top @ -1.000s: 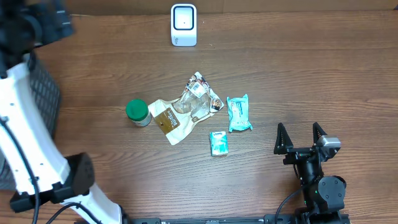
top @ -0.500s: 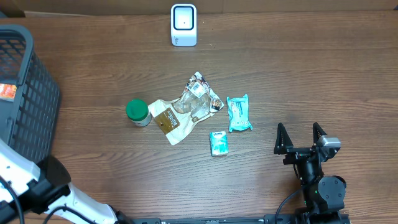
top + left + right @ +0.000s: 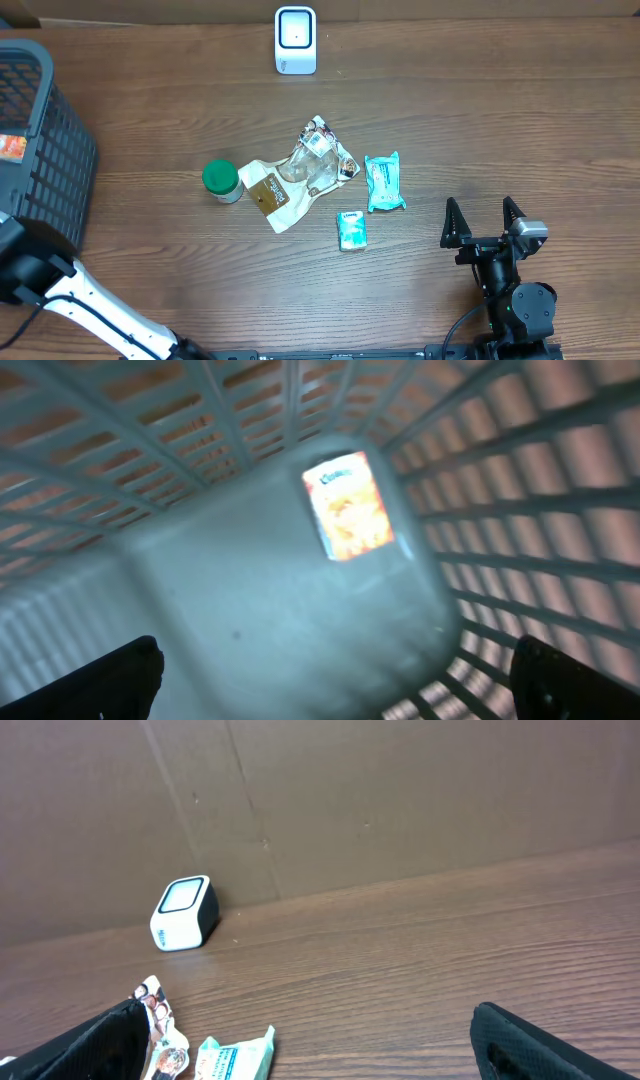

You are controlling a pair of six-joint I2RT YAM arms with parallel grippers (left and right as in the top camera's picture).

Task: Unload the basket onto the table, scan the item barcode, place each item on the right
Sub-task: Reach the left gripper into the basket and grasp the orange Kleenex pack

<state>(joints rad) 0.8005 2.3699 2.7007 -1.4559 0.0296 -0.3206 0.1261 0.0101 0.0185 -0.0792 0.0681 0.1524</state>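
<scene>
The white barcode scanner (image 3: pixel 295 40) stands at the table's far edge and shows again as the scanner (image 3: pixel 186 912) in the right wrist view. Items lie mid-table: a green-lidded jar (image 3: pixel 222 181), crumpled snack bags (image 3: pixel 300 175), a teal packet (image 3: pixel 383 182) and a small teal box (image 3: pixel 351 230). My right gripper (image 3: pixel 484 222) rests open, right of them, holding nothing. My left gripper (image 3: pixel 335 695) hangs open over the inside of the grey basket (image 3: pixel 520 510), where an orange packet (image 3: pixel 350 505) lies on the floor. That view is blurred.
The dark mesh basket (image 3: pixel 45 150) stands at the table's left edge, an orange packet (image 3: pixel 10 147) showing through it. The left arm's white link (image 3: pixel 100 310) crosses the near left corner. A cardboard wall (image 3: pixel 400 790) backs the table.
The left arm has moved lower but still hangs over the basket, uncovering more of it to the overhead view. The right arm and the table items have not moved.
</scene>
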